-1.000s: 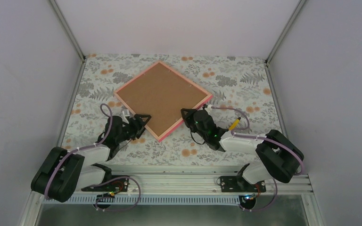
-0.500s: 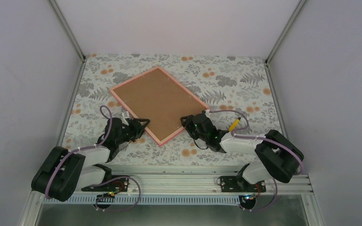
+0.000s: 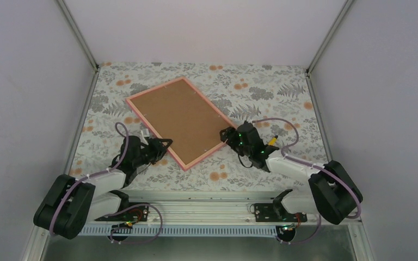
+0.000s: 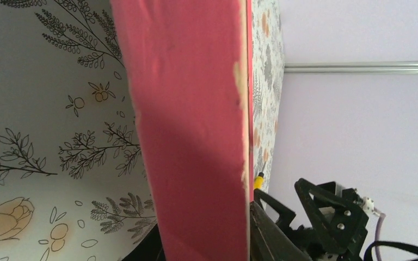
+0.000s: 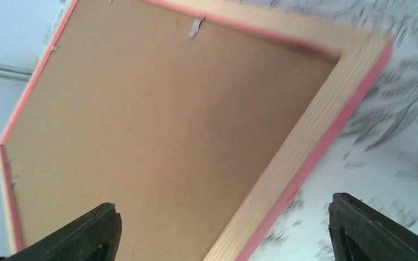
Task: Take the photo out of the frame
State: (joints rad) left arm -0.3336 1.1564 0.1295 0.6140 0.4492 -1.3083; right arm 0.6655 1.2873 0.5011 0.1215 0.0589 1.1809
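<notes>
The left hand [image 3: 164, 145] is being closed on the frame [image 3: 180, 118] at its near-left rim, a finger against each side; the right hand [image 3: 227, 136] is being held just off the near-right rim, fingers wide apart and gripping nothing.
The frame is lying back-up and askew in the middle of the surface [image 3: 283, 92], and the photo is being hidden under the brown backing board [image 5: 158, 125]. The frame is being judged light, thin and stiff, with any glazing underneath fragile, so the pink rim is being favoured for holding. The small metal clips [image 5: 196, 26] probably need turning aside first. The print is being judged thin and easily creased, best taken by its edge.
</notes>
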